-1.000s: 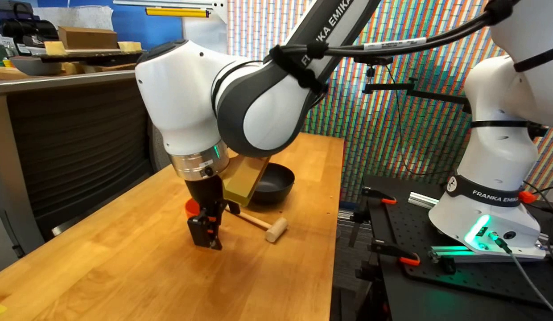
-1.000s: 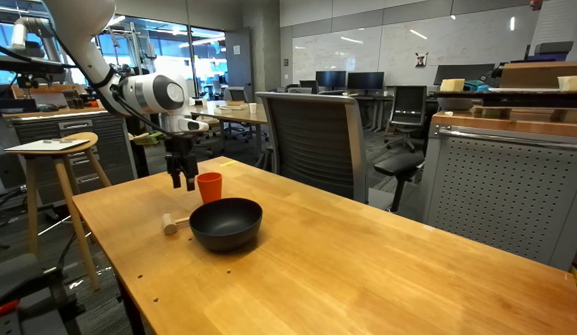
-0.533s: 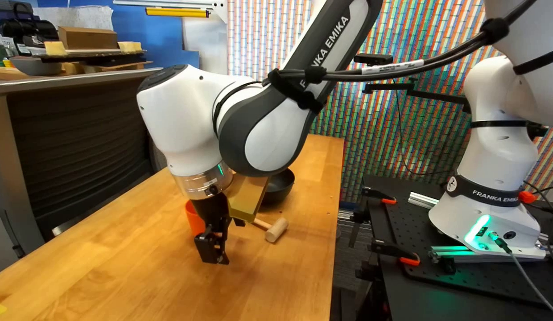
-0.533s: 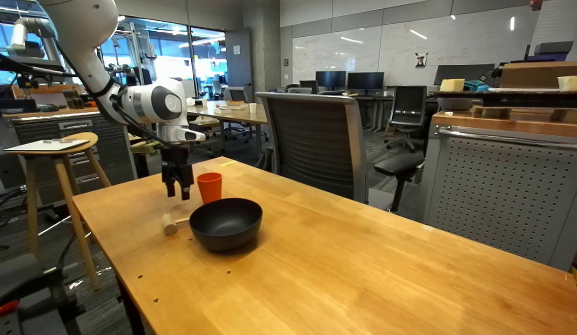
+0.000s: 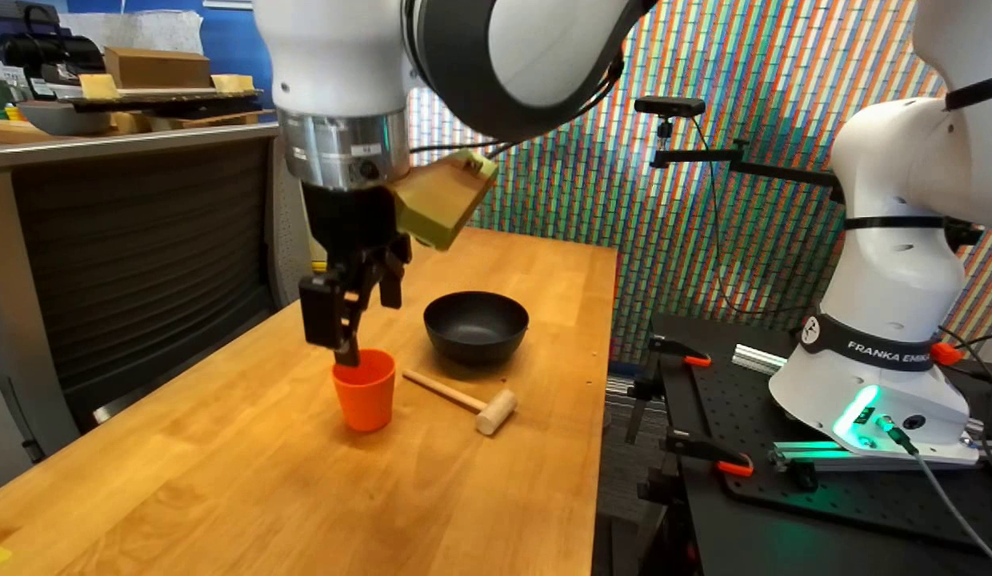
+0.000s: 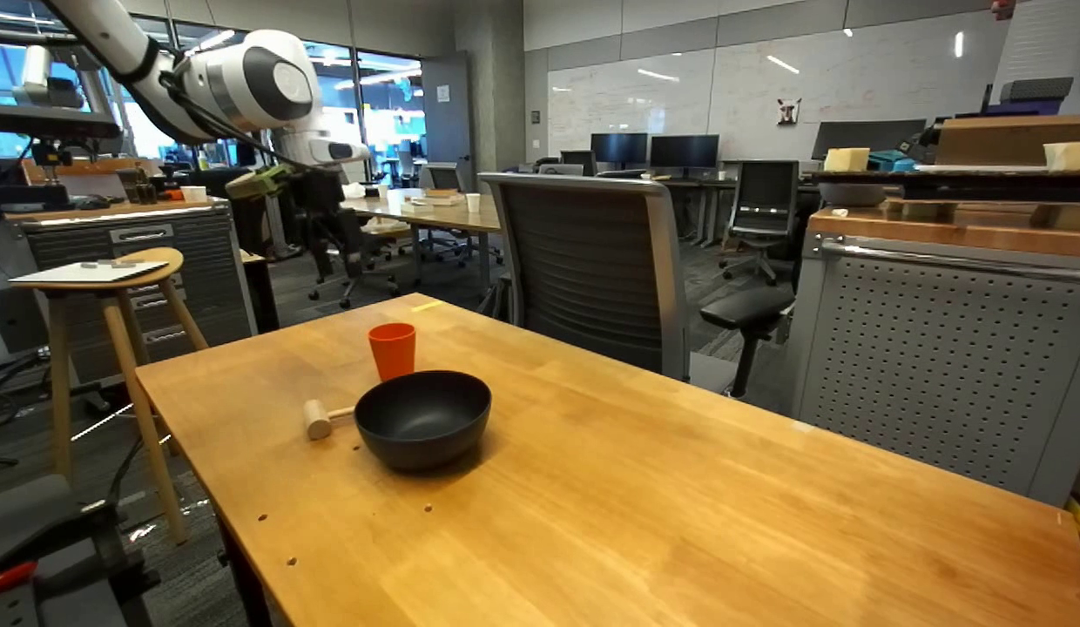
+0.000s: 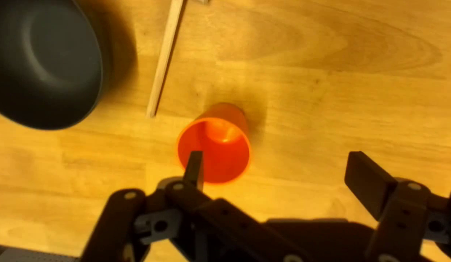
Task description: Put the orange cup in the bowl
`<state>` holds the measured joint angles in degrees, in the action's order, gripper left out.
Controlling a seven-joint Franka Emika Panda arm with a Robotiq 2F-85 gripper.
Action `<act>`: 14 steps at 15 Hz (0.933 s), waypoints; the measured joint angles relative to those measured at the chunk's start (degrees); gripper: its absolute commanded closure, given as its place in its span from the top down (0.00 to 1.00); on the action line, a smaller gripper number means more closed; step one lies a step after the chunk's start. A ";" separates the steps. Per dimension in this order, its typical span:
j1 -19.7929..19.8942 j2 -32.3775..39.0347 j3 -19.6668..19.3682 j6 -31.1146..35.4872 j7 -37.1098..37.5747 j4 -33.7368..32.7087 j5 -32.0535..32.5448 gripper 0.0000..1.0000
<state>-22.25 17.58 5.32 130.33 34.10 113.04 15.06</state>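
The orange cup point(image 5: 365, 402) stands upright on the wooden table, also seen in an exterior view point(image 6: 392, 351). The round black bowl point(image 5: 476, 330) sits near it and also shows in an exterior view point(image 6: 422, 422). My gripper point(image 5: 370, 326) is open and empty, raised above the table and the cup. In the wrist view the fingers of the gripper point(image 7: 276, 160) are wide apart. The left finger point(image 7: 195, 165) overlaps the cup's opening point(image 7: 225, 160), while the right one is over bare wood. The bowl point(image 7: 58, 54) is at the upper left there, cut off by the frame.
A wooden mallet point(image 5: 496, 412) lies between the cup and the bowl's side of the table; its handle point(image 7: 165, 60) shows in the wrist view. A dark office chair point(image 6: 592, 270) stands against the table's long edge. A stool point(image 6: 139, 270) is beyond the table's corner.
My gripper dipped slightly beside the cup, then rose well above the table. It no longer hides most of the cup in an exterior view. The cup, bowl and mallet have not moved.
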 measured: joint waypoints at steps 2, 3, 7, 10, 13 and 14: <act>0.00 -2.52 0.59 1.25 -0.63 0.58 0.97 1.00; 0.00 -2.82 0.91 2.14 -0.99 0.83 1.40 1.00; 0.02 -0.31 1.47 6.35 -1.98 1.86 3.41 1.00; 0.03 3.48 0.66 8.84 -2.04 1.95 7.07 1.00; 0.03 6.94 -0.61 10.92 -2.18 1.83 9.21 0.75; 0.03 7.92 -0.96 11.43 -2.46 1.78 9.31 0.73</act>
<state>-22.22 25.49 4.35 141.76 31.64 114.81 24.37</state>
